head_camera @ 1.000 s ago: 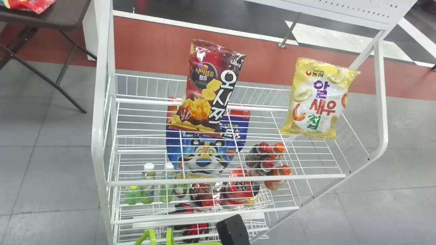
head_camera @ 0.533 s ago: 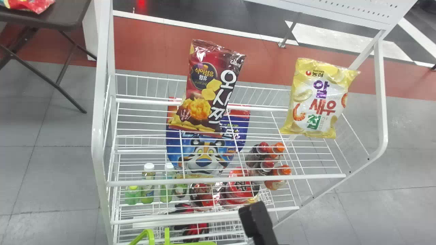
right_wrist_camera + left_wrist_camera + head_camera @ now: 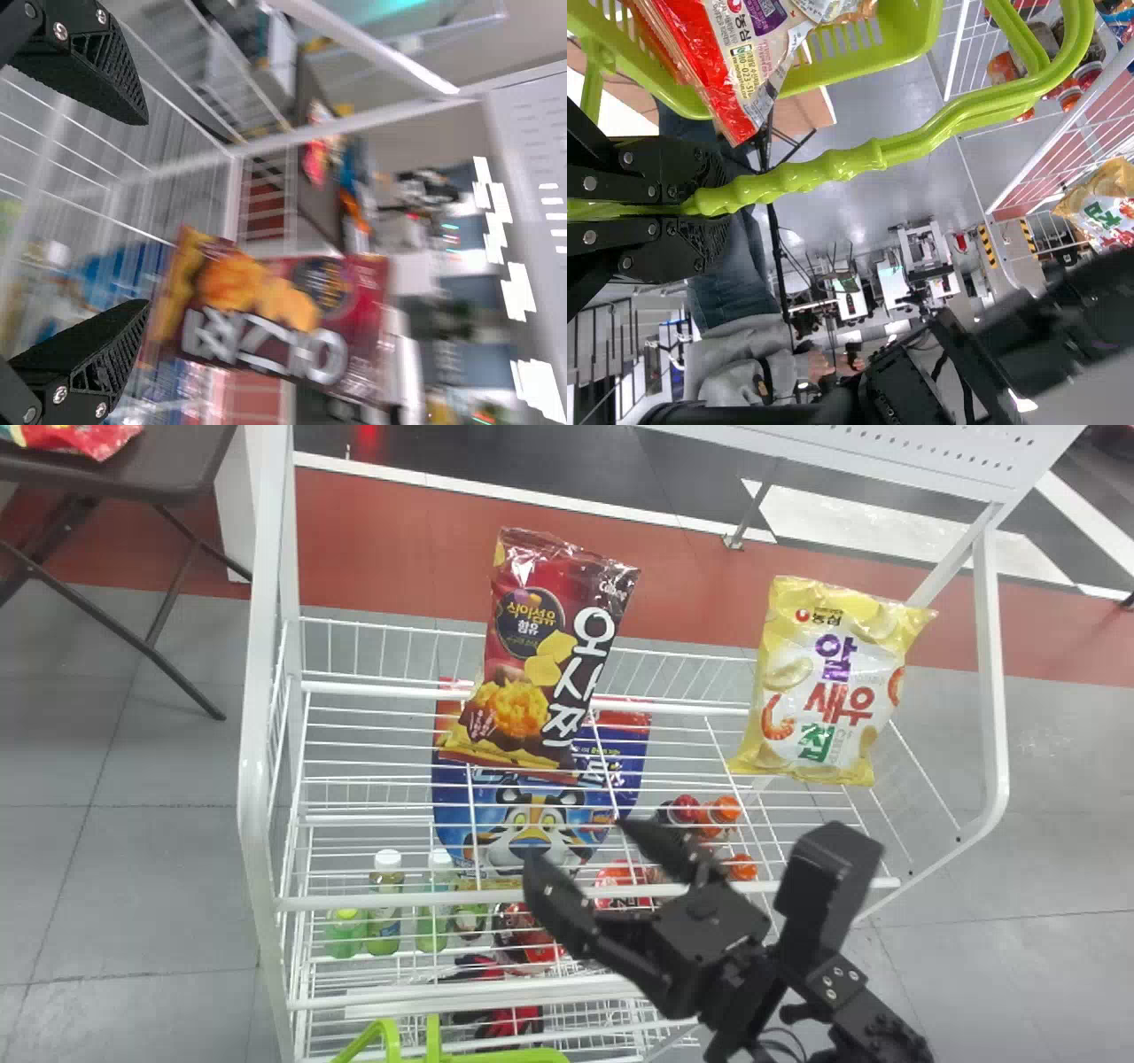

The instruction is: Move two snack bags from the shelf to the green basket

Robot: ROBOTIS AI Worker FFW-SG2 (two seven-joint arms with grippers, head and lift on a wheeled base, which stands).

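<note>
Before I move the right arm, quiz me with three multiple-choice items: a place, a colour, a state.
1. Where is the dark red snack bag? A) left of the yellow snack bag B) right of it C) beneath it
2. What colour is the basket handle? A) blue B) lime green C) white
3. The right end effector is: A) shut on a bag B) gripping the handle C) open, holding nothing

1: A, as the head view shows.
2: B, seen where the left end effector grips it.
3: C, its fingers stand apart, nothing gripped.
</note>
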